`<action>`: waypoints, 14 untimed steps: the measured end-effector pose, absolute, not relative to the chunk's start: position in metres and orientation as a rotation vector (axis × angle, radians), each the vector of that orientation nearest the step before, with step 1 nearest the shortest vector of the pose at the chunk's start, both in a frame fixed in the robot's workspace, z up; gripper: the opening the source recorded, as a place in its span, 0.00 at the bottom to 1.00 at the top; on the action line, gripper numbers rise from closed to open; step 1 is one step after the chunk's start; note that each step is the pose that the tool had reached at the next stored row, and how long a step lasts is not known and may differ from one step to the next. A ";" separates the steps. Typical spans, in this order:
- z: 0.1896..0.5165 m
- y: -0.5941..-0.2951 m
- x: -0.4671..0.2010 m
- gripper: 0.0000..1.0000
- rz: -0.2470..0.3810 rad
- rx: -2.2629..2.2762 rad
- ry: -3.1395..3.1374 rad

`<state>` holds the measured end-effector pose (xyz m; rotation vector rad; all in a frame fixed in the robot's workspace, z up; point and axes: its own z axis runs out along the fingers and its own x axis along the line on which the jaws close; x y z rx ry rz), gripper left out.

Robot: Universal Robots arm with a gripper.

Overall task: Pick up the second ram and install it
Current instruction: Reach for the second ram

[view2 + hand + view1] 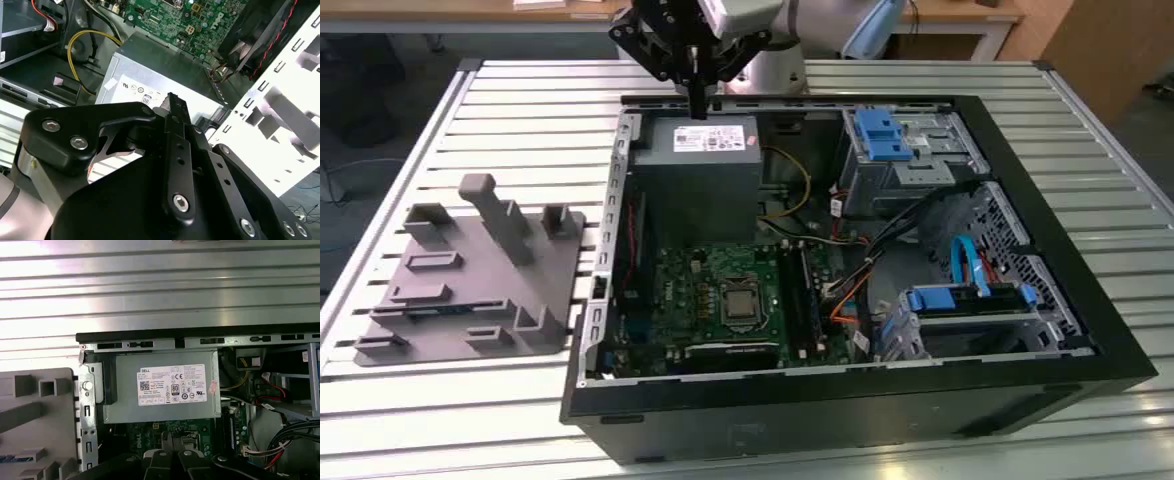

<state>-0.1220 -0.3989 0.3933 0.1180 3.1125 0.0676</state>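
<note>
The gripper [700, 102] hung with its fingers drawn narrow, gripping nothing visible, above the power supply [694, 150] at the far end of the open computer case [1067, 300]. The second ram [424, 311] stood on edge in the grey fixture [480, 250], well apart at the exterior view's left.

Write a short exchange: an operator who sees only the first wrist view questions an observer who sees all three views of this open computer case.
Operator: How does the pincer stand to the power box?
Observer: In the exterior view the pincer hangs above the power box, near the case rim.
Operator: What else sits inside the case, past my picture's edge?
Observer: A blue bracket, in a corner at the exterior view's right.
</note>
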 end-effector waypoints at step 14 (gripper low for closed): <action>0.393 -0.399 -0.155 0.10 0.068 0.118 3.112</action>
